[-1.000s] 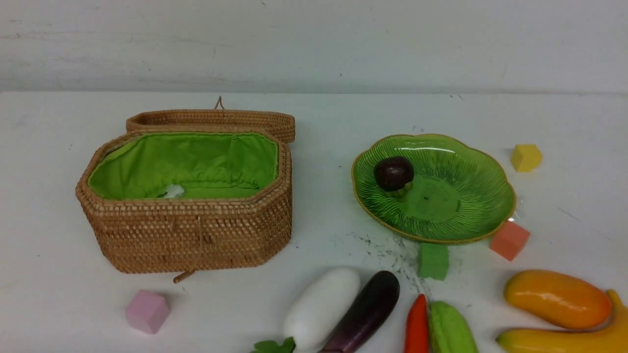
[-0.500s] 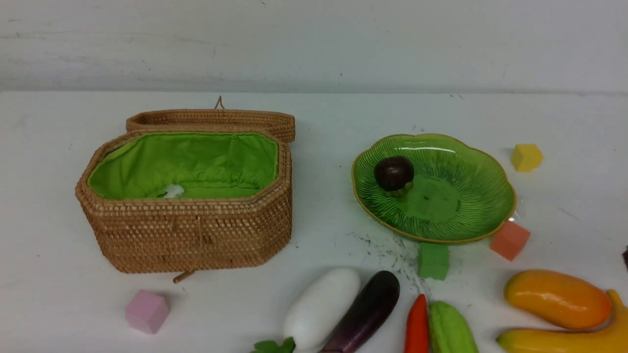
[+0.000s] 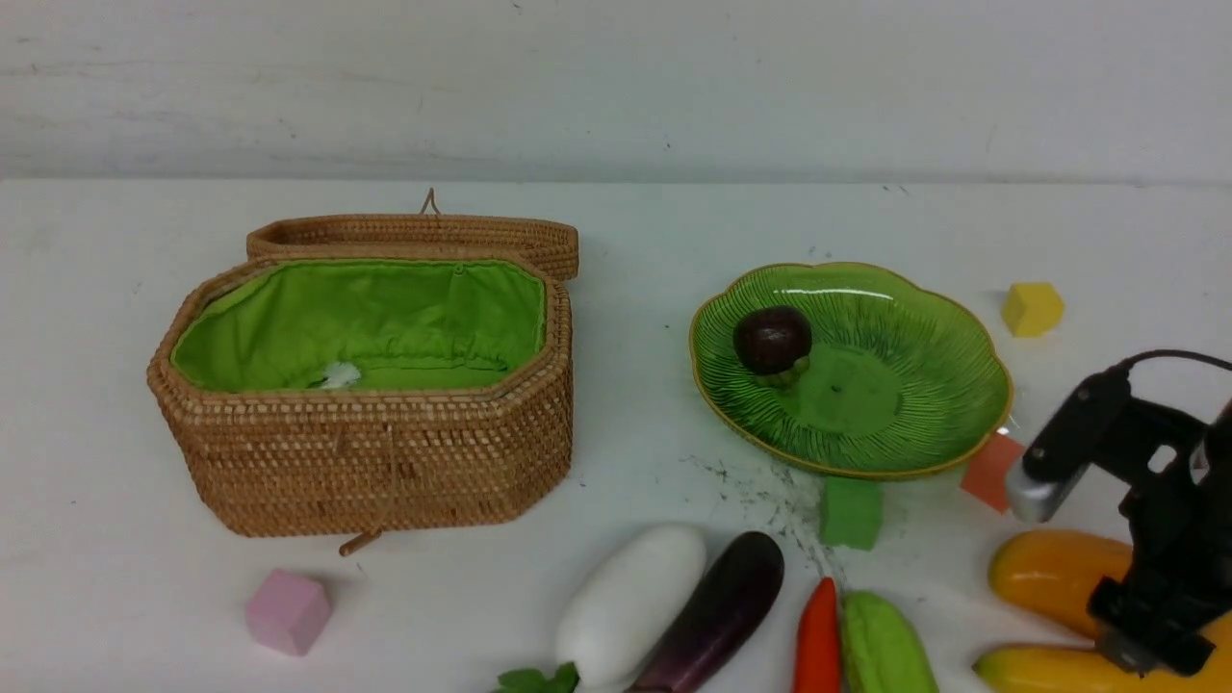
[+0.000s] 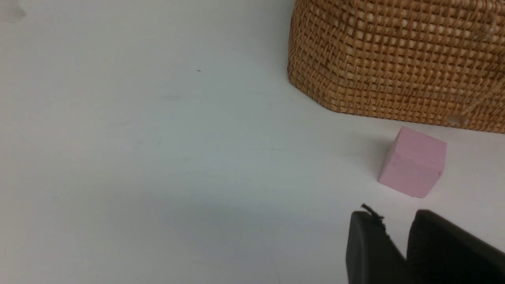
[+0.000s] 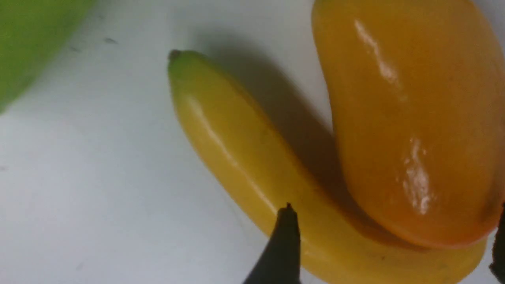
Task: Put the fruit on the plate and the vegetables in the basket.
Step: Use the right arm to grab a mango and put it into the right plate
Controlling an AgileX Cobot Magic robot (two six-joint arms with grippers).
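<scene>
On the plate (image 3: 914, 385) sits the mangosteen (image 3: 772, 339); basket (image 3: 385, 462) open; right hand (image 5: 390, 236) spread astride mango (image 5: 410, 118), left hand (image 4: 394, 240) slightly open.

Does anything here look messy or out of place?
Only minor things: dark specks dirty the table just in front of the plate, and a white scrap lies on the basket's green lining. Nothing looks tipped or broken.

The right arm (image 3: 1169, 510) has come into the front view from the right edge, where half a second ago only a dark sliver showed. It now stands over the mango (image 3: 1049, 577), hiding that fruit's right end, the part of the banana (image 3: 1030, 669) just nearer than the mango, and a corner of the orange cube (image 3: 984, 472) beyond it. Its tool (image 5: 392, 244) is spread wide around the mango's end.
</scene>
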